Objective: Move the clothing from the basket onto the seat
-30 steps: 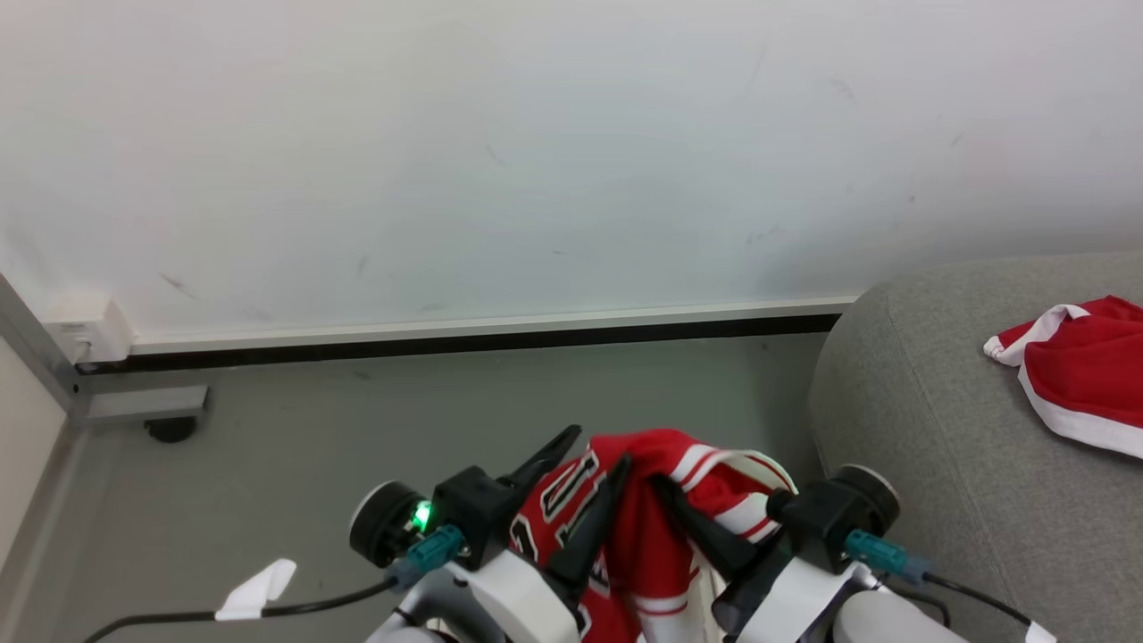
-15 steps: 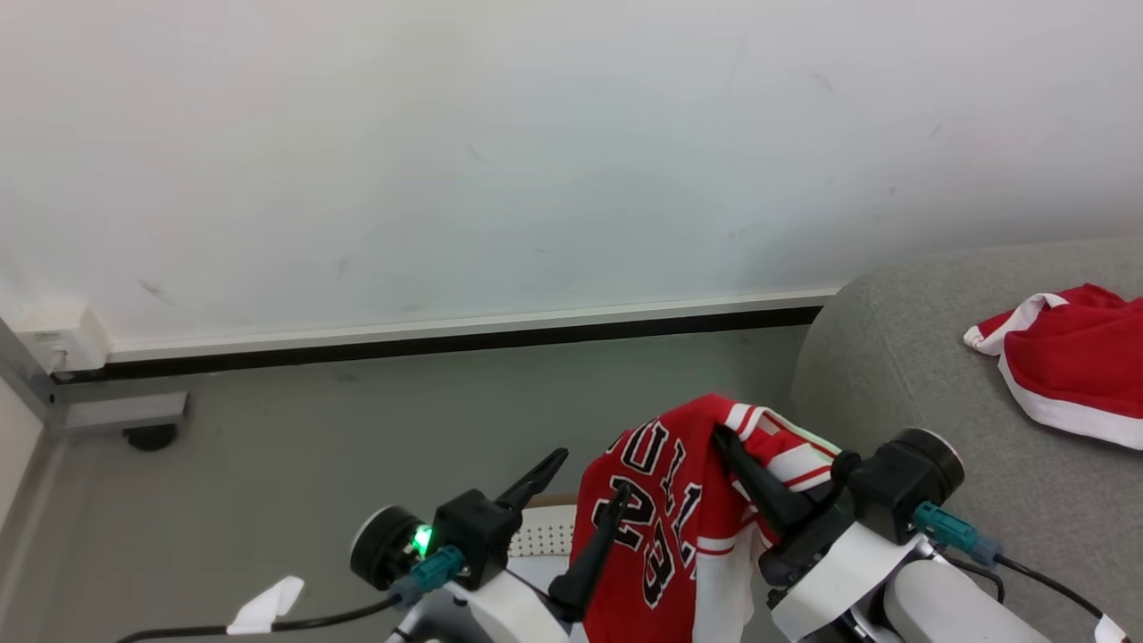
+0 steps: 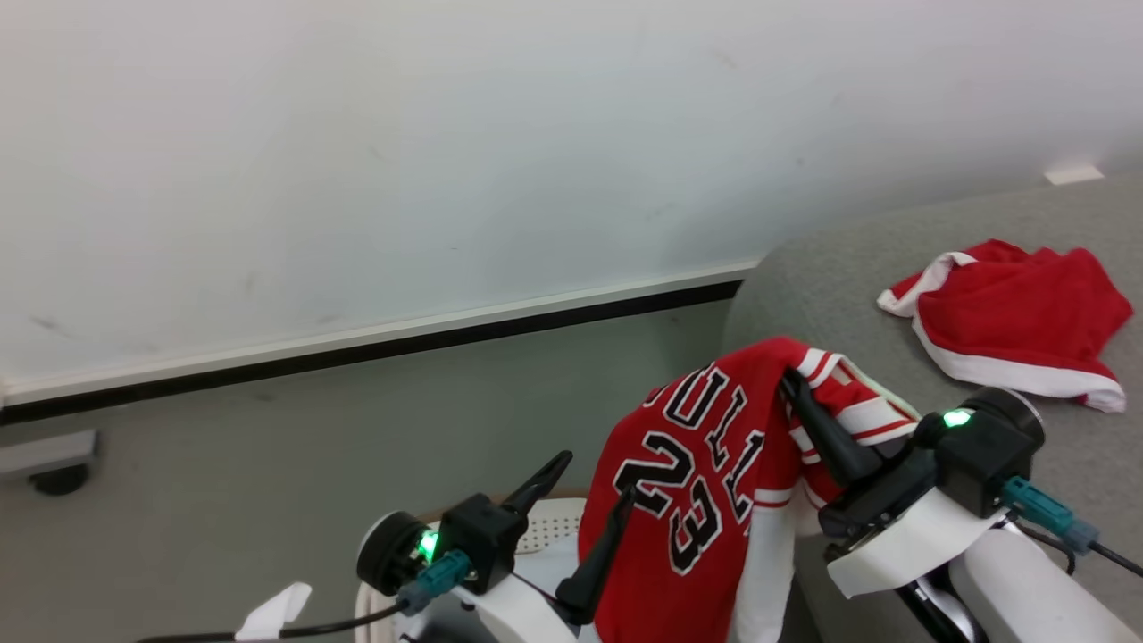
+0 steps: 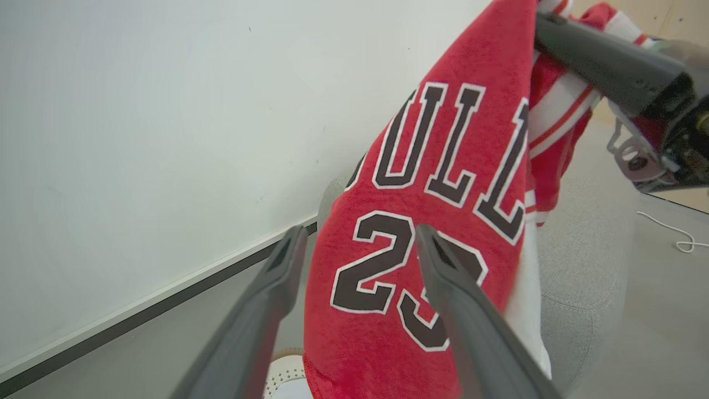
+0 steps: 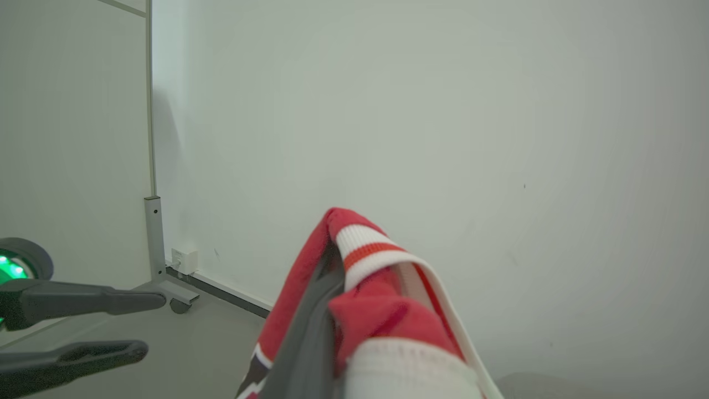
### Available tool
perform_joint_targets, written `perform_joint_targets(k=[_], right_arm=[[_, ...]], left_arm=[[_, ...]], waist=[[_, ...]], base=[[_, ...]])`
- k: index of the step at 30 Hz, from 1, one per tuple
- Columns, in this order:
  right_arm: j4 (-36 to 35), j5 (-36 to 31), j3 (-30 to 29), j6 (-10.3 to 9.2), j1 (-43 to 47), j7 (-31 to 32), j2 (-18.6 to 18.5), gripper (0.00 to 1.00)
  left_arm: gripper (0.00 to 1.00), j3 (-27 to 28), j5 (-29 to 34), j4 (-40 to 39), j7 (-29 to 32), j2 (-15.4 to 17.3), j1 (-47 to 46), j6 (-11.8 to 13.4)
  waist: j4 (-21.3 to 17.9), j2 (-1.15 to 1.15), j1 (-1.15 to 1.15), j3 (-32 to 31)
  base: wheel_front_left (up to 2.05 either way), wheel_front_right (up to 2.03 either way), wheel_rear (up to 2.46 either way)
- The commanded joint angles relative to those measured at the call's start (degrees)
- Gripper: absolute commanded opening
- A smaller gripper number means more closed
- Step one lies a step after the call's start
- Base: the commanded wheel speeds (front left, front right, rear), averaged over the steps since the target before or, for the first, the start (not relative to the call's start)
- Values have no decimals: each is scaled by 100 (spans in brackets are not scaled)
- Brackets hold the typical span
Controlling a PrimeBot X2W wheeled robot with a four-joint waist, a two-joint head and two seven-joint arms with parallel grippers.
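Right tool [image 3: 791, 386] grips the jersey [image 3: 696, 446] at the seat [image 3: 804, 286] edge; left tool [image 3: 594, 475] gapes wide.

The jersey [image 3: 705, 464] is red, its black lettering and 23 outlined in white, its trim striped white and red. At two o'clock, a red garment [image 3: 1018, 308] edged white on the grey sofa [image 3: 821, 286]. Cream perforated basket [image 3: 554, 527].
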Motion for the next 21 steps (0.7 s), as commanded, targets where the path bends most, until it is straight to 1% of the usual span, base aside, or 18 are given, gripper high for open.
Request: perform_joint_targets(k=[1, 7, 12, 16, 21], right_arm=[[-88, -31, -64, -13, 85, 0, -59, 0], [-536, -107, -399, -13, 145, 0, -258, 0], [-880, -87, -799, -13, 189, 1, -373, 0], [-1053, -247, -1321, -13, 155, 2, -410, 0], [-1133, -271, -2010, -13, -160, 0, -305, 0]], left_arm=[[100, -10, -31, -14, -32, -10, 51, -4], [100, -150, -24, -11, -97, -100, -4, -27], [100, -291, 59, -63, -108, -159, -145, -80], [100, -405, 137, -150, -95, -149, -318, -169], [100, -510, 219, -246, -31, -76, -579, -291]], waist=[[-205, 0, 0, 58], [-663, 0, 0, 199], [-936, 0, 0, 503], [-1005, 0, 0, 909], [-917, 0, 0, 1545]], base=[[0, 0, 0], [0, 0, 0], [0, 0, 0], [0, 0, 0], [0, 0, 0]])
